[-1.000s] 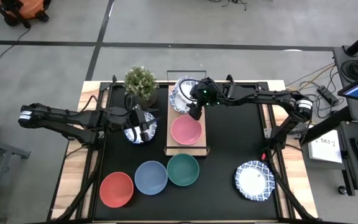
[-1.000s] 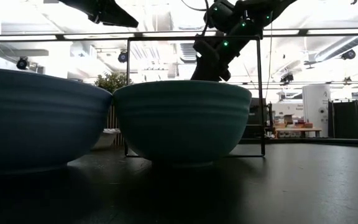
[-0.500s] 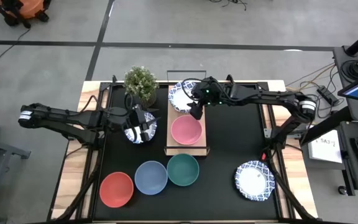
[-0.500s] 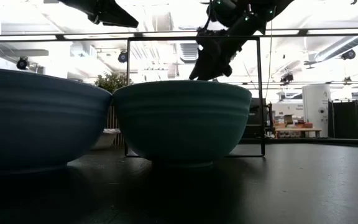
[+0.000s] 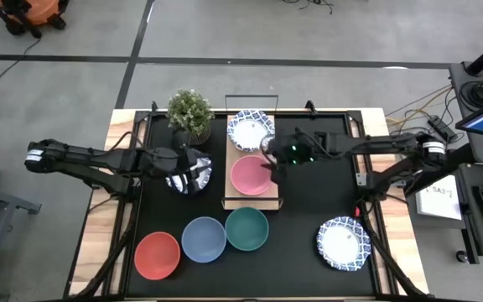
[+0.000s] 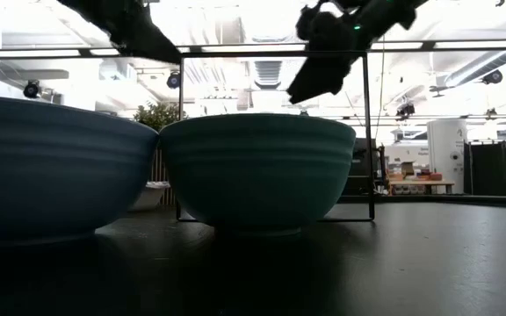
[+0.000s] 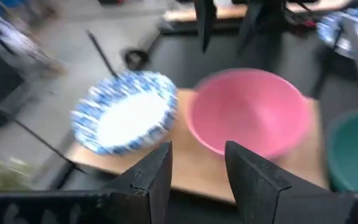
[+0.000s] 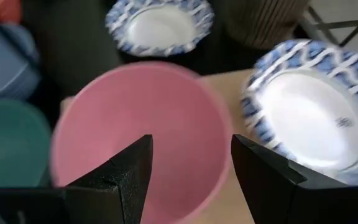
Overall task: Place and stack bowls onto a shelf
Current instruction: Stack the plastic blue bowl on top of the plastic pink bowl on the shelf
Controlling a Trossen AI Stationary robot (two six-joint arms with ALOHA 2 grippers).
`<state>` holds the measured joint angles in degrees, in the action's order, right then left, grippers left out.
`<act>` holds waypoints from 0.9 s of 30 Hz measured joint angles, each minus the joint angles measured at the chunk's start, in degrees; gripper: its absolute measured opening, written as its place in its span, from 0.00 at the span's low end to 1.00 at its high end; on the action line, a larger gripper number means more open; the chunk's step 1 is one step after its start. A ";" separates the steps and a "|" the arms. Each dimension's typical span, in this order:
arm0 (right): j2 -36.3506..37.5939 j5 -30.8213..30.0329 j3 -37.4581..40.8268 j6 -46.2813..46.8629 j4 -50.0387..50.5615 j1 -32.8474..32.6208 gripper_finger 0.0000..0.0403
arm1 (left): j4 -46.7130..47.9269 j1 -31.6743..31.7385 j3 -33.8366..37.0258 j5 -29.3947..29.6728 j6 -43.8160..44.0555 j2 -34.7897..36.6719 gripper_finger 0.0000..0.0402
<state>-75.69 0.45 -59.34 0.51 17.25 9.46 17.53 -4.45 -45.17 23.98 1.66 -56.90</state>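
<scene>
Shelf: the shelf (image 5: 251,200) is standing at the middle back of the black mat (image 5: 309,218); it is a light-brown wooden board with a thin black wire frame.
Done: two bowls are already sitting on the board, side by side and not stacked: a patterned white bowl (image 5: 251,131) at the far end and the pink bowl (image 5: 251,175) at the near end.
Left to do: the red bowl (image 5: 158,255), the blue bowl (image 5: 204,239) and the green bowl (image 5: 246,228) are waiting in a row at the front of the mat; one more patterned bowl (image 5: 343,243) is lying at the front right, well apart from the shelf. I judge the task is less than half finished.
Left gripper: the left gripper (image 5: 193,174) is hanging just beside the shelf, over another patterned bowl (image 5: 188,178); in the left wrist view its fingers (image 7: 151,174) are standing partly apart and nothing is showing between them.
Right gripper: the right gripper (image 5: 273,170) is hovering at the right edge of the pink bowl, its fingers (image 8: 122,169) spread wide and carrying nothing.
Materials: the plain bowls are looking smooth and glazed, round and deep; the patterned ones have scalloped blue rims and white centres.
Other: a potted plant (image 5: 190,113) is standing behind the left gripper.
</scene>
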 joint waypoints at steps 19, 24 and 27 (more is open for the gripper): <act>19.15 -0.50 23.11 3.09 -17.38 -6.21 0.52 | 11.09 -7.67 -1.95 -24.64 28.54 -4.82 0.31; 21.40 -0.50 24.57 2.81 -18.06 -6.21 0.52 | 13.40 -11.96 -1.95 -25.10 31.46 -10.73 0.31; 21.74 -0.49 24.82 2.45 -18.04 -6.21 0.52 | 15.73 -13.12 -2.07 -25.32 32.72 -13.52 0.31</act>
<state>-53.95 -0.04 -34.52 2.96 -0.78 3.25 33.27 -17.57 -47.24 -1.34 34.38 -70.43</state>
